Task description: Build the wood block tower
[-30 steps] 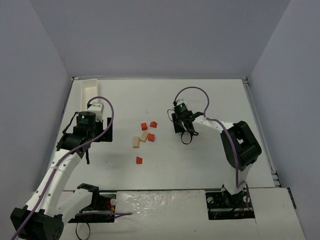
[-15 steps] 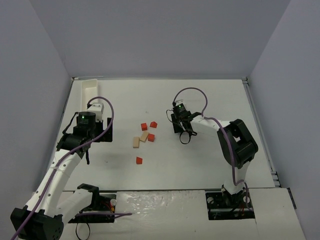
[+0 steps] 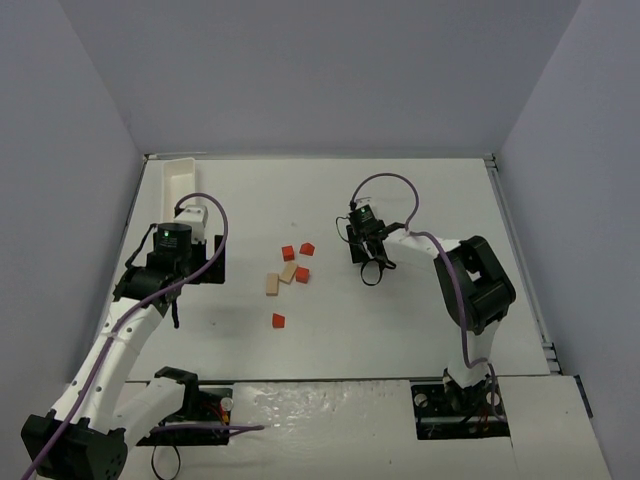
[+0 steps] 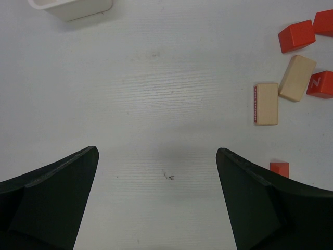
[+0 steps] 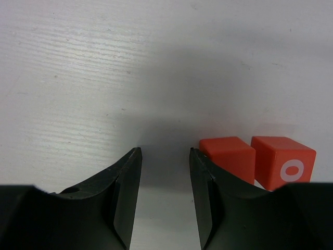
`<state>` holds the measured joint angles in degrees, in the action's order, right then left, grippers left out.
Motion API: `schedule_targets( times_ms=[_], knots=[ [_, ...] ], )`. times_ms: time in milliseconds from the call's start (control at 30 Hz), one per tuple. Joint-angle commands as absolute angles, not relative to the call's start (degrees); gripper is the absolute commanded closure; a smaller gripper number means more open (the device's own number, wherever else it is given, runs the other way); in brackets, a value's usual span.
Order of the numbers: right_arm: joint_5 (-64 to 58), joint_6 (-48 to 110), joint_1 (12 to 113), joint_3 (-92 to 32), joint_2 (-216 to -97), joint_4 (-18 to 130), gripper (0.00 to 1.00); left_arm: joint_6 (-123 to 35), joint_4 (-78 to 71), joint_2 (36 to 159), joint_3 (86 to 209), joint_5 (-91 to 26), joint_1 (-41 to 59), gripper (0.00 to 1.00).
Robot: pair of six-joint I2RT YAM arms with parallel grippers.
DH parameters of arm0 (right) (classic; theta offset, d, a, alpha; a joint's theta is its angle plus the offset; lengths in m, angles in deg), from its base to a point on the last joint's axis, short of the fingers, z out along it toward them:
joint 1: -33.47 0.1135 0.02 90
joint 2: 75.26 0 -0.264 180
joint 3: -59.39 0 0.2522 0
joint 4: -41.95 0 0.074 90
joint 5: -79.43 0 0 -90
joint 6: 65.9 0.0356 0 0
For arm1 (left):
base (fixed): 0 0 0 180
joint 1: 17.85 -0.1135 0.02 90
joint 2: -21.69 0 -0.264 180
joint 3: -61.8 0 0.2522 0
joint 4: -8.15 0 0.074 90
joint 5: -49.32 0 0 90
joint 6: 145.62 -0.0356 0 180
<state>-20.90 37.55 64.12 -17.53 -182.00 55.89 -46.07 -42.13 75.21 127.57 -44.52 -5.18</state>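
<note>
No tower stands; the wood blocks lie loose mid-table: red cubes (image 3: 287, 252), (image 3: 307, 248), (image 3: 302, 274), (image 3: 278, 320) and two tan pieces (image 3: 288, 272), (image 3: 271, 284). My right gripper (image 3: 353, 252) is low, right of the blocks, open by a narrow gap and empty (image 5: 165, 151). Two red cubes (image 5: 228, 153), (image 5: 283, 161) sit just right of its right finger, apart from it. My left gripper (image 3: 150, 295) is open wide and empty (image 4: 156, 151) over bare table. In its view the tan pieces (image 4: 266, 104), (image 4: 297, 77) and red cubes (image 4: 296, 36), (image 4: 279, 169) lie at the right.
A long white tray (image 3: 180, 180) stands at the back left; its end shows in the left wrist view (image 4: 73, 8). Grey walls close the table at the back and sides. The arm bases sit at the near edge.
My right arm has folded in a little at the elbow and its gripper has shifted slightly. The left arm and the blocks have not moved.
</note>
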Motion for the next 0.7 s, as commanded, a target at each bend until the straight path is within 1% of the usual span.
schedule_targets(
  times_ms=[0, 667],
  knots=[
    [-23.4, 37.5, 63.5, -19.7, -181.7, 54.2, 0.61, -46.7, -39.3, 75.5, 128.9, -44.1, -5.2, 0.05],
    [-25.0, 39.9, 63.3, -19.9, -181.9, 53.6, 0.61, -46.7, -39.2, 75.7, 129.0, -44.0, -5.2, 0.05]
  ],
)
